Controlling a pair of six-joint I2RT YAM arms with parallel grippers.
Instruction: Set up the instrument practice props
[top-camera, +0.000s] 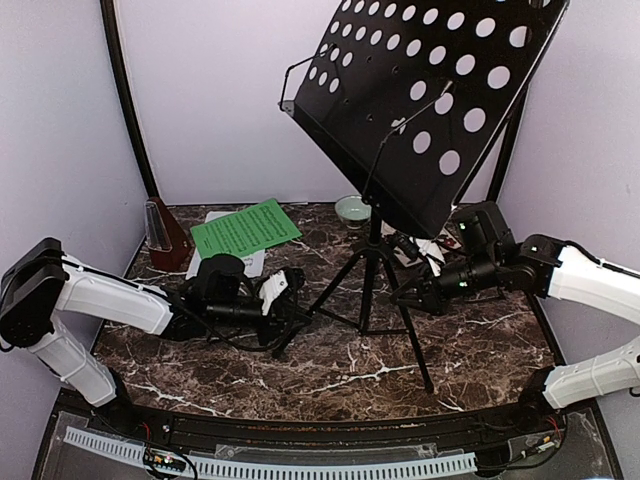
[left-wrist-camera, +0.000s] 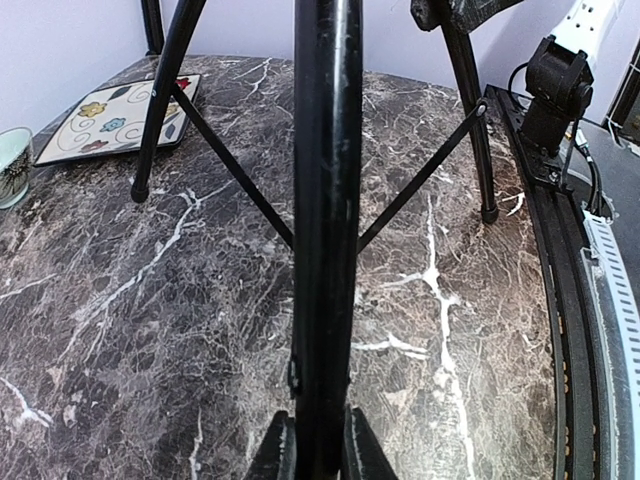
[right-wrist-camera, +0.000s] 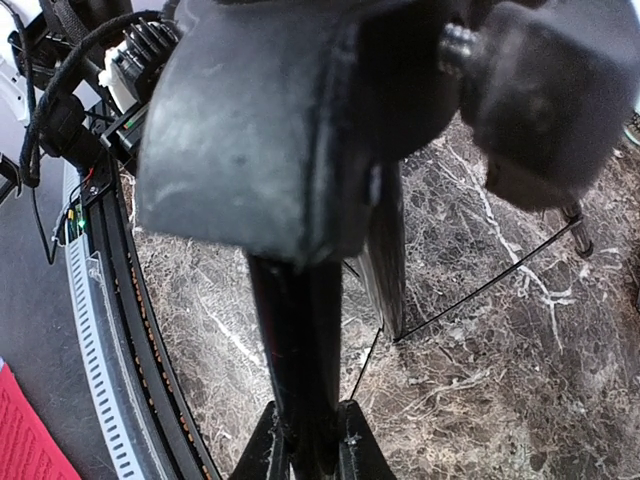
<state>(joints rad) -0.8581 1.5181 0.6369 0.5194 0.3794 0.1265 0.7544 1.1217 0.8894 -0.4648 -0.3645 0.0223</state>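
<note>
3 legs of the music stand (top-camera: 372, 262) are spread on the marble table (top-camera: 330, 375), so I judge the stand itself to be up and only its placing unsettled. My left tool (left-wrist-camera: 320, 447) is clamped on 1 black leg tube near the left foot, and my right tool (right-wrist-camera: 305, 442) is clamped on another tube of the tripod under the hub. The stand sits mid-table between my 2 arms. Its post runs upright, and its perforated desk (top-camera: 430, 100) leans steeply, the face with the wire page holders looking up and toward the near left, the ledge along its low edge. Not yet done, as I read it: the green sheet (top-camera: 245, 228) lies flat at the back left over the white sheet (top-camera: 217, 216), long side running roughly left to right. The metronome (top-camera: 163, 238) stands upright just beside them in the corner. Both sheets have to go onto the desk.
</note>
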